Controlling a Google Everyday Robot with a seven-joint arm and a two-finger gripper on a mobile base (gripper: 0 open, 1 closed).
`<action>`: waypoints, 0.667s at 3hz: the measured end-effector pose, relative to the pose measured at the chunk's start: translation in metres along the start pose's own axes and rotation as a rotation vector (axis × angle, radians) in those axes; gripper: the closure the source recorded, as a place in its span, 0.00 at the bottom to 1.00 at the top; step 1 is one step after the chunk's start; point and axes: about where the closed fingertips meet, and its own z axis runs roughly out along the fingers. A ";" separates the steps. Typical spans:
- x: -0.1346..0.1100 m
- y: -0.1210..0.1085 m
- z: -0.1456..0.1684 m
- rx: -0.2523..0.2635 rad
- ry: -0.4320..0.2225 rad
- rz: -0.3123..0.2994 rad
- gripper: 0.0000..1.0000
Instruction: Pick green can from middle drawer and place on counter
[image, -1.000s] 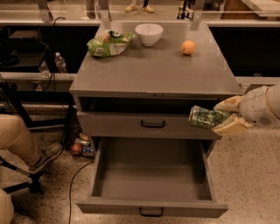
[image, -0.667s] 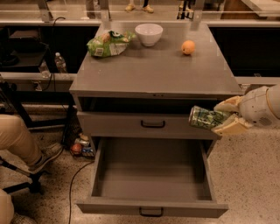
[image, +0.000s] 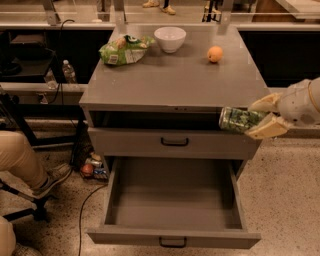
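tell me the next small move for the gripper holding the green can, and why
Probably a short lift straight up. The gripper is shut on the green can, held sideways and seemingly just below the right front edge of the counter. The middle drawer is open and empty, so the can likely only needs to clear that edge before moving over the top.
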 end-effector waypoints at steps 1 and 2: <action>-0.014 -0.043 -0.014 0.034 -0.026 0.041 1.00; -0.023 -0.086 -0.018 0.096 -0.046 0.112 1.00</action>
